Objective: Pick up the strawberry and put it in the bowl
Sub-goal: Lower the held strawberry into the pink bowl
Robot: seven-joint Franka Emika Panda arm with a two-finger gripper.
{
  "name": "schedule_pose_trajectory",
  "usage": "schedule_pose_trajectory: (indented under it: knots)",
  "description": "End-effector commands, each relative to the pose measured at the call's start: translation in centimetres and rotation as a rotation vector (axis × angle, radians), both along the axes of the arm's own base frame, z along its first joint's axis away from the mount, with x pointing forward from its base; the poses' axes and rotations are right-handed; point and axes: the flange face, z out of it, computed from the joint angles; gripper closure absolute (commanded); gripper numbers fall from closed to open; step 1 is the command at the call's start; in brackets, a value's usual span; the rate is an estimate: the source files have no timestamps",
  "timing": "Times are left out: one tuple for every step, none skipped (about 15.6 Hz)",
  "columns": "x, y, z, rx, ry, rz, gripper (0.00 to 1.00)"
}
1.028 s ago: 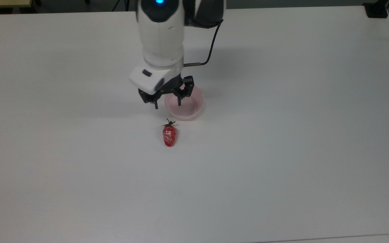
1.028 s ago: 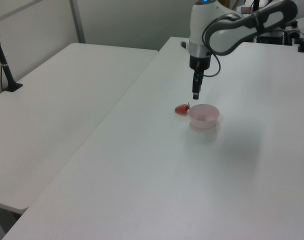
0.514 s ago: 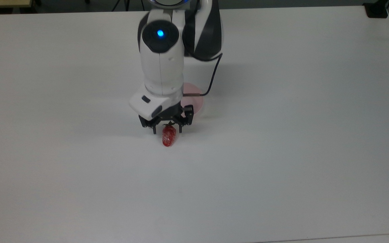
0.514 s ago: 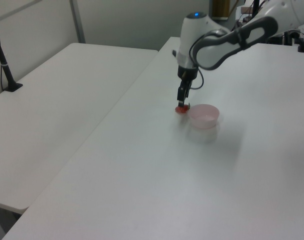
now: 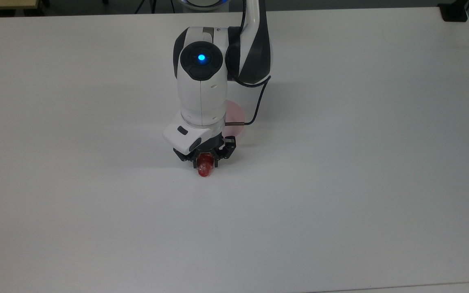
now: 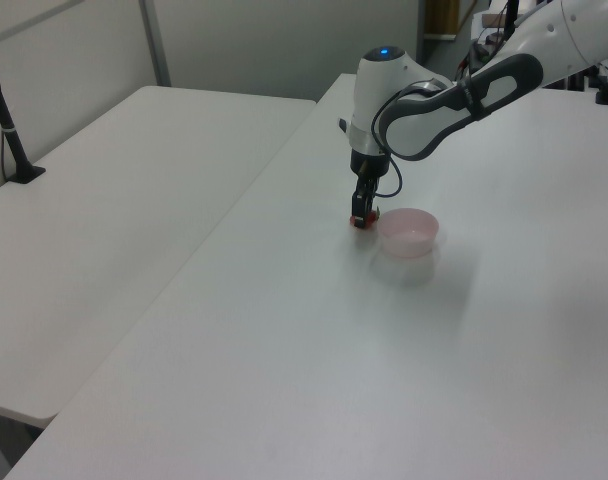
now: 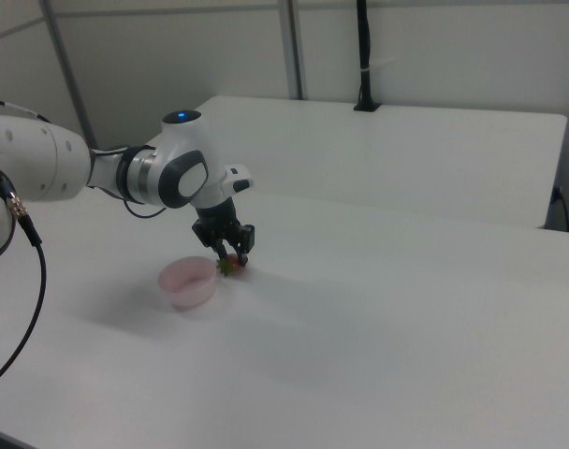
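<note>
The white table (image 5: 340, 162) carries everything in the scene. The white arm (image 5: 201, 89) reaches out over it and bends down toward the surface; in the top view it covers most of the pale pink bowl (image 5: 236, 118), which shows in full in the left view (image 6: 409, 232) and the right view (image 7: 188, 282). The tool (image 5: 205, 160) is down at the table with a black finger on either side of the strawberry (image 5: 204, 170). The gap between them looks narrow, but I cannot tell whether they already press on the fruit. The strawberry lies on the table just beside the bowl, at the top view's near side of it, outside its rim.
</note>
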Motion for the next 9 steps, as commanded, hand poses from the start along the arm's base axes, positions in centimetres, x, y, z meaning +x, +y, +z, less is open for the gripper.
schedule_pose_trajectory:
  knots:
    - [0.2, 0.2, 0.5, 0.008, -0.012, -0.013, 0.70]
    - [0.2, 0.2, 0.5, 0.008, -0.012, -0.013, 0.72]
    - [0.2, 0.2, 0.5, 0.008, -0.012, -0.015, 0.72]
    - [0.2, 0.2, 0.6, 0.010, -0.013, -0.017, 0.72]
    - [0.2, 0.2, 0.8, 0.011, -0.016, -0.019, 0.72]
    - [0.2, 0.1, 1.1, 0.012, -0.021, -0.020, 0.72]
    - [0.2, 0.1, 1.3, 0.015, -0.024, -0.021, 0.72]
    - [0.2, 0.0, 1.5, 0.017, -0.027, -0.025, 0.72]
    - [0.3, 0.0, 2.1, 0.022, -0.034, -0.026, 0.72]
